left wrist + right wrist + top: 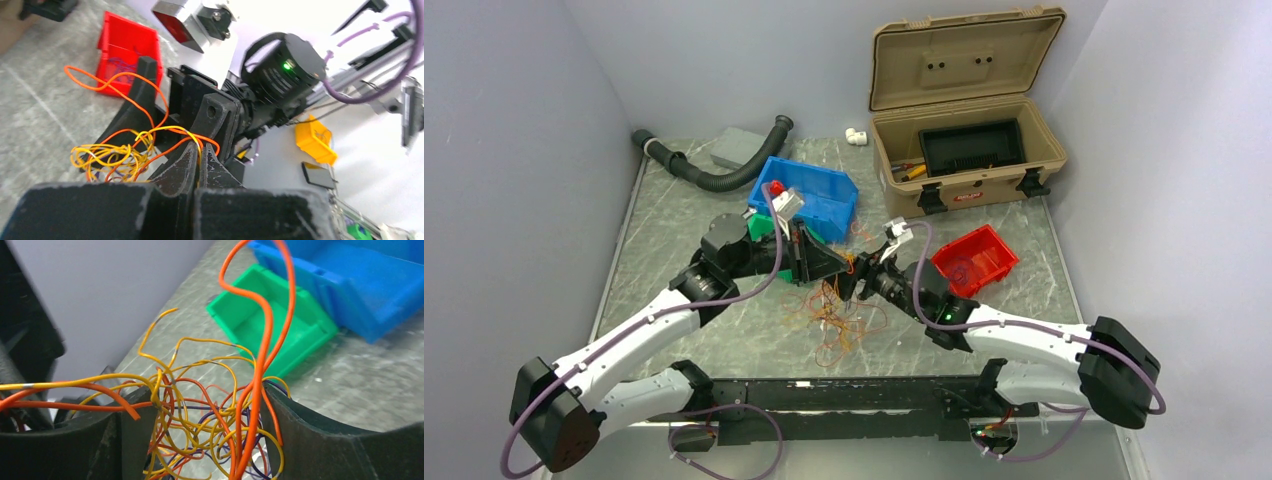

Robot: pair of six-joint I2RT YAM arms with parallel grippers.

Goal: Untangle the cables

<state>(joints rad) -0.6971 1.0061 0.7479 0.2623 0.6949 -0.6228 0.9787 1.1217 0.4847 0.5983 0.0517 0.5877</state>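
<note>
From above, the cables point(839, 318) hang in a loose orange and yellow tangle above the table point(684, 230), on the near side of the blue bin point(819, 195). The left gripper point(848, 268) and right gripper point(858, 284) meet tip to tip between bin and tangle. In the left wrist view, the left gripper's fingers point(185, 160) are pressed together, pinching orange and yellow strands. In the right wrist view, the right gripper's fingers point(300, 430) stand apart with the tangle between them, and the blue bin lies beyond.
</note>
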